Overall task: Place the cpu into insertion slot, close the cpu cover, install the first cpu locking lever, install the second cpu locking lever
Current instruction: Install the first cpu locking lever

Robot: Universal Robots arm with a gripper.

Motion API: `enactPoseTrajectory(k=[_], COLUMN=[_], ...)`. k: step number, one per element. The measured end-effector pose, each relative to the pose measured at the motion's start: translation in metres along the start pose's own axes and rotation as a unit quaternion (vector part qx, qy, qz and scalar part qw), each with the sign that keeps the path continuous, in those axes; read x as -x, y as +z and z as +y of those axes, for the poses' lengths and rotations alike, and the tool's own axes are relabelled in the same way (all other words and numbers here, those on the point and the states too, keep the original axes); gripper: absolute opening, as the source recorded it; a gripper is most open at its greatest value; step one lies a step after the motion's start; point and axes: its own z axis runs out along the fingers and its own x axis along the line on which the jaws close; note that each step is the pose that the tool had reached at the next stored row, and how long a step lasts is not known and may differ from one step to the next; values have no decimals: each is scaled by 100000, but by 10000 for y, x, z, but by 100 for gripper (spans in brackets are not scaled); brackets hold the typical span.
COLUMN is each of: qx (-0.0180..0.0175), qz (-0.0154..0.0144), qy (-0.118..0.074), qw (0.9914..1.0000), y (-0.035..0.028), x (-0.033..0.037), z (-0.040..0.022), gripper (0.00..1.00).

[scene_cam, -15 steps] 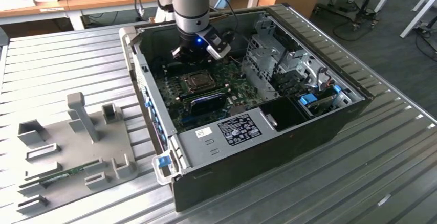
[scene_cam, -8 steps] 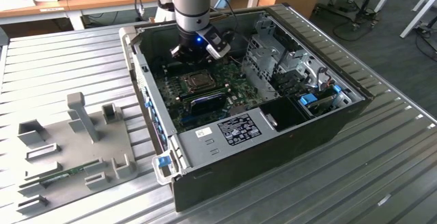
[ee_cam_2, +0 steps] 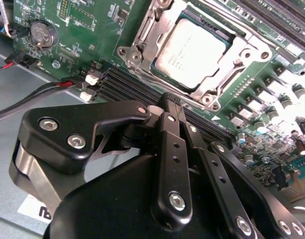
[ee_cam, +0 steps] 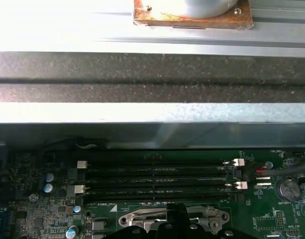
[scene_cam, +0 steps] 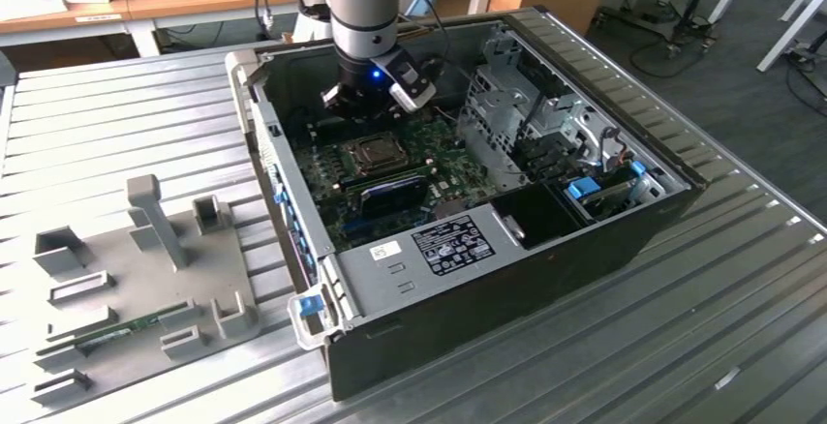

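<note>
Cpu (scene_cam: 378, 153): lying flat in its socket on the green board (scene_cam: 446, 167), inside the open computer case (scene_cam: 517, 279) resting on its side on the ribbed metal table (scene_cam: 723, 308). Showing, in the exterior view, the arm reaching down into the case with the gripper (scene_cam: 366, 103) hanging just beyond the socket, close to the case's far wall. Showing also a grey holder plate (scene_cam: 130, 279) lying on the table, well apart toward the exterior view's left. Leaving open board around the socket; standing close on the exterior view's right, a metal drive cage (scene_cam: 517, 105).

Looking closer in the second wrist view: grey top of the cpu (ee_cam_2: 192, 52) facing up, square, edges running parallel to the dark memory slots (ee_cam_2: 137, 87) just beside it. Lying down around it, the cpu cover (ee_cam_2: 137, 42), its window framing the chip. Gripper (ee_cam_2: 171, 102) hovering near the socket's edge, fingers (ee_cam_2: 169, 149) pressed together at the tips, gripping nothing. Sitting near the board's corner, a coin battery (ee_cam_2: 40, 32).

Facing the other way in the first wrist view: memory slots (ee_cam: 157, 177) running lengthwise under the case wall (ee_cam: 152, 74), with the gripper tip (ee_cam: 177, 216) in front of the cover's silvery edge (ee_cam: 137, 219).
</note>
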Motion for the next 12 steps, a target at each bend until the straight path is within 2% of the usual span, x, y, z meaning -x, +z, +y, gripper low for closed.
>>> enactPoseTrajectory(k=[8, 10, 12], qx=[-4, -23, -57], qz=[144, 530, 1237], qy=[26, 115, 276], qw=[100000, 99999, 99992], y=[0, 1, 2], x=[2, 8, 20], z=[0, 1, 1], gripper=[11, 11, 11])
